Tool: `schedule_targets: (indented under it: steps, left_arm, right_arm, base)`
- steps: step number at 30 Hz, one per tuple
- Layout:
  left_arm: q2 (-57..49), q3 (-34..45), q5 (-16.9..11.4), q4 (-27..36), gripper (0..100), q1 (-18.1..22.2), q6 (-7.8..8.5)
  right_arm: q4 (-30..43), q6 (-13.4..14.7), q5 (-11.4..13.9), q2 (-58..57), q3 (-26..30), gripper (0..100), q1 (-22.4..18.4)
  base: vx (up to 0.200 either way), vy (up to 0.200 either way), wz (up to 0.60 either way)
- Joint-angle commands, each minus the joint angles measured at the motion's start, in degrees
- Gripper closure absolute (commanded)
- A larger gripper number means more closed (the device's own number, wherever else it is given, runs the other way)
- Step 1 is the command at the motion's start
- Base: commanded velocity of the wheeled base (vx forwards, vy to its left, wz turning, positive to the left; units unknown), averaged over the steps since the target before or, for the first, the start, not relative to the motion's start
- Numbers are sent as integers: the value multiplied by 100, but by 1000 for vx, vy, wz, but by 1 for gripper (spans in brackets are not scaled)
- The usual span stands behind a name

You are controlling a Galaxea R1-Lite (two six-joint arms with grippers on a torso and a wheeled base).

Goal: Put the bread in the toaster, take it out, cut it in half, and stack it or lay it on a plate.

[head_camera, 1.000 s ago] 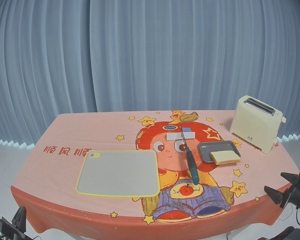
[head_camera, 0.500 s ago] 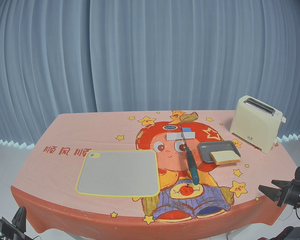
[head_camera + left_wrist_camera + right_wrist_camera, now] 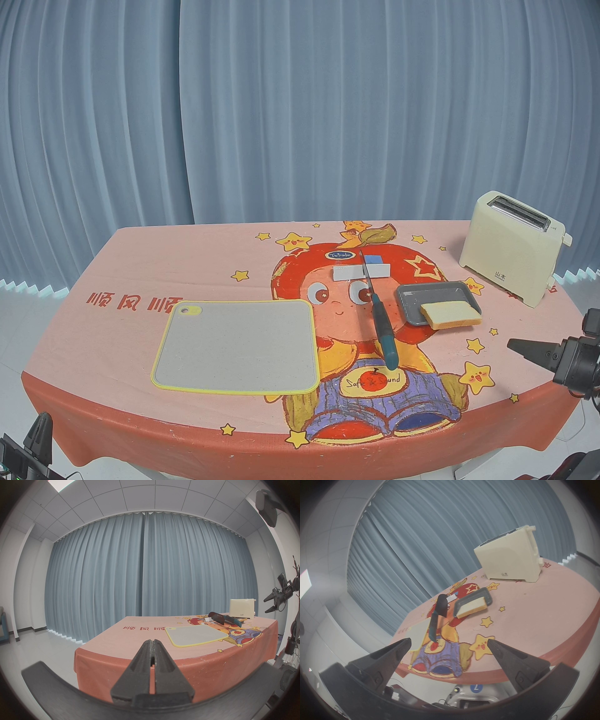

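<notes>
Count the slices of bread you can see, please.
1. The bread lies on the grey tray, overhanging its near edge, between the knife and the toaster. The toaster's slot could hide another.

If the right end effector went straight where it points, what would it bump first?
Probably the knife handle, though the open right end effector might pass above it; depth is unclear.

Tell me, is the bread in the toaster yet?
Not yet. The bread lies flat, partly on the grey tray, apart from the toaster.
</notes>
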Motion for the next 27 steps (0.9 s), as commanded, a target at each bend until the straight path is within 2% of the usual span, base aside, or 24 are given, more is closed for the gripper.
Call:
schedule_targets:
  steps: [1, 8, 13, 17, 20, 21, 22, 23, 27]
  left_arm:
    - [-31, 101, 2, -1, 100, 3, -2]
    - [-31, 101, 2, -1, 100, 3, -2]
    - [-31, 101, 2, -1, 100, 3, -2]
    - [-22, 101, 2, -1, 100, 3, -2]
    - [-31, 101, 2, -1, 100, 3, -2]
    - [-22, 101, 2, -1, 100, 3, -2]
    - [-22, 101, 2, -1, 100, 3, -2]
    - [-22, 101, 2, -1, 100, 3, -2]
    - [-31, 101, 2, -1, 100, 3, -2]
  right_arm:
    - [-265, 368, -3, 384, -57, 0, 288]
    - [-828, 1317, -3, 841, -137, 0, 543]
    - [-854, 1722, 33, 1078, -145, 0, 701]
    - [-854, 1862, 208, 1245, -154, 0, 727]
    - [-1012, 2117, 437, 1280, -198, 0, 736]
    - [-1021, 2135, 446, 1280, -198, 0, 736]
    - [-1162, 2398, 569, 1280, -198, 0, 736]
    - [-1223, 2513, 621, 1280, -207, 0, 745]
    - [-1364, 2803, 745, 1412, -268, 0, 710]
  base:
    - [0, 0, 0]
    - [0, 0, 0]
    - [0, 0, 0]
    - [0, 0, 0]
    - [0, 0, 0]
    - [0, 0, 0]
    - [0, 0, 0]
    - [0, 0, 0]
    - [0, 0, 0]
